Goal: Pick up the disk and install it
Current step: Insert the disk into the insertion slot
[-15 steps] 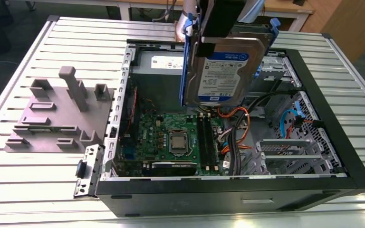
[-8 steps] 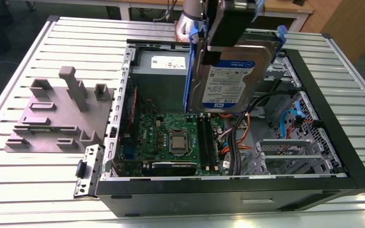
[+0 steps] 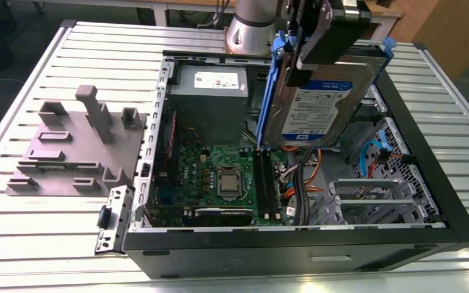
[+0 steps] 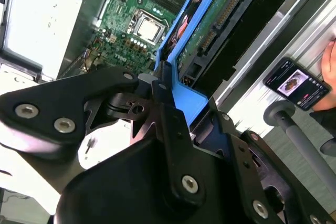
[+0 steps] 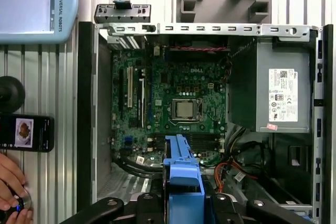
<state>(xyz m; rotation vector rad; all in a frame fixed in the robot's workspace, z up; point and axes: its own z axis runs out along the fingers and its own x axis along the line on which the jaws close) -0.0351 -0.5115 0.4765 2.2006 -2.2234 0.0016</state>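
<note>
Pick is done, install is not. The gripper (image 3: 316, 58) has its fingers (image 4: 170, 129) clamped on the blue carrier end of the disk (image 3: 320, 110). The disk hangs roughly upright in the air over the open computer case (image 3: 300, 250), with its label facing the exterior view. Its lower edge sits above the motherboard (image 3: 218, 177) area, beside the grey power supply (image 3: 210, 91), and looks clear of both. In both wrist views the blue carrier (image 5: 181, 166) points down into the case, with the CPU socket (image 5: 185, 109) beyond it. The disk is not seated in any bay yet, so my call is mid-transfer, about halfway. The grey fixture block (image 3: 71, 146) sits on the table (image 3: 55, 244) outside the case. A person's hand (image 5: 10, 182) and a phone (image 5: 26, 132) are at the table edge.
</note>
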